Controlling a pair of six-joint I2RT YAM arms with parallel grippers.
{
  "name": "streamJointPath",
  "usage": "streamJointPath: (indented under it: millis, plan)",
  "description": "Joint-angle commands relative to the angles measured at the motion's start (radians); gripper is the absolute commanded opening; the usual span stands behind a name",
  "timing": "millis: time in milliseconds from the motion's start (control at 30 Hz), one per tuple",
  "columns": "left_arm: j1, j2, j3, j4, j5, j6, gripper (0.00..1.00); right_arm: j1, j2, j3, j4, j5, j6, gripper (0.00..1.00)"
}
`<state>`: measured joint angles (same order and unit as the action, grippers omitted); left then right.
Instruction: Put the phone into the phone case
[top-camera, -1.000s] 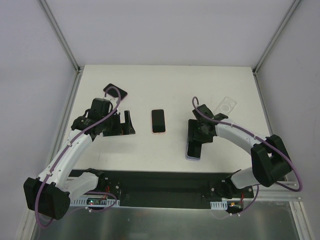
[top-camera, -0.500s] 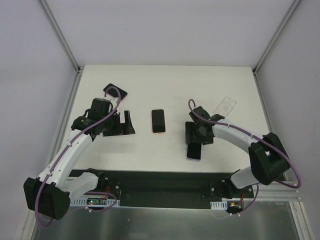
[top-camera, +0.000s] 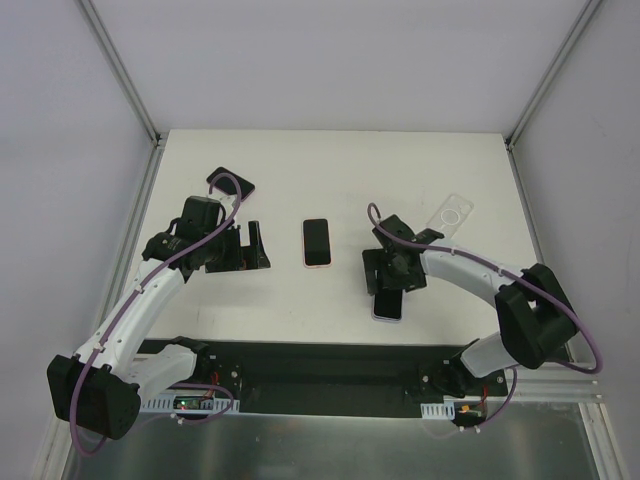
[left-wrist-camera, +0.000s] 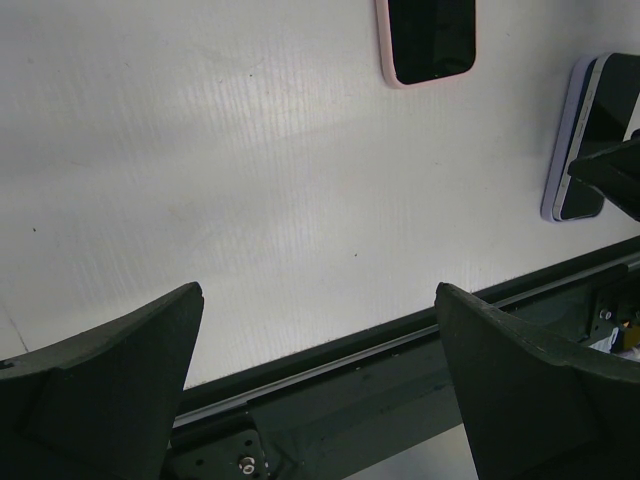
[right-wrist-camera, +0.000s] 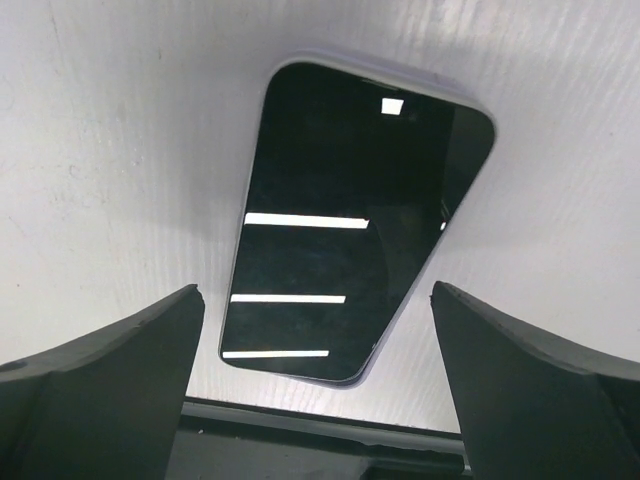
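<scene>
Honestly, the phone (right-wrist-camera: 355, 225) lies flat by the near edge of the surface (top-camera: 300, 190), with the right pincer (right-wrist-camera: 315, 290) spread wide above it, holding nothing. It looks thin and slick, so a pinch might skid off or shove it over the edge. The left pincer (left-wrist-camera: 318, 290) gapes empty too.

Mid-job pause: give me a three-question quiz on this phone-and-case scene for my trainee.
1. True or false: the right gripper is shut on the lavender-edged black-screen phone.
2. Which lies nearest the far right corner of the white table? A) the pink-edged phone; B) the clear plastic phone case; C) the lavender-edged phone.
3. Fill in: the jaws of the left gripper are ____.
Key: 1 false, its jaws are open; 2 B; 3 open.
</scene>
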<state>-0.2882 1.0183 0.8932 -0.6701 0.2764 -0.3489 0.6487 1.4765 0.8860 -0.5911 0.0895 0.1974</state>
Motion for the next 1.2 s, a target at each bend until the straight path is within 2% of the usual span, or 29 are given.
streamJointPath:
  millis: [0,333,500,800,867,900,1067,1167]
  plan:
    - [0.001,-0.012,0.009,0.009,-0.023,0.011,0.99,0.008,0.015,-0.027,0.000,-0.080,-0.042,0.99]
    - [0.001,-0.006,0.009,0.009,-0.017,0.011,0.99,0.006,0.053,-0.039,-0.019,-0.082,-0.073,0.80]
    - [0.001,-0.007,0.007,0.009,-0.026,0.010,0.99,0.008,0.051,-0.059,0.013,-0.174,-0.104,0.67]
    - [-0.003,-0.012,0.003,0.009,-0.039,-0.002,0.99,0.066,0.031,-0.099,0.103,-0.223,-0.041,0.64]
    - [-0.018,-0.023,0.003,0.010,-0.055,-0.025,0.99,0.106,0.027,-0.098,0.116,-0.221,-0.020,0.66]
    - [-0.023,-0.024,0.003,0.017,-0.051,-0.033,0.99,0.121,0.024,-0.093,0.113,-0.205,-0.004,0.71]
    - [-0.045,-0.081,-0.069,0.105,0.084,-0.140,0.99,0.172,-0.016,-0.084,0.070,-0.151,0.051,0.85]
    - [-0.107,-0.096,-0.079,0.144,0.046,-0.191,0.96,0.174,-0.068,-0.084,0.034,-0.097,0.059,0.96]
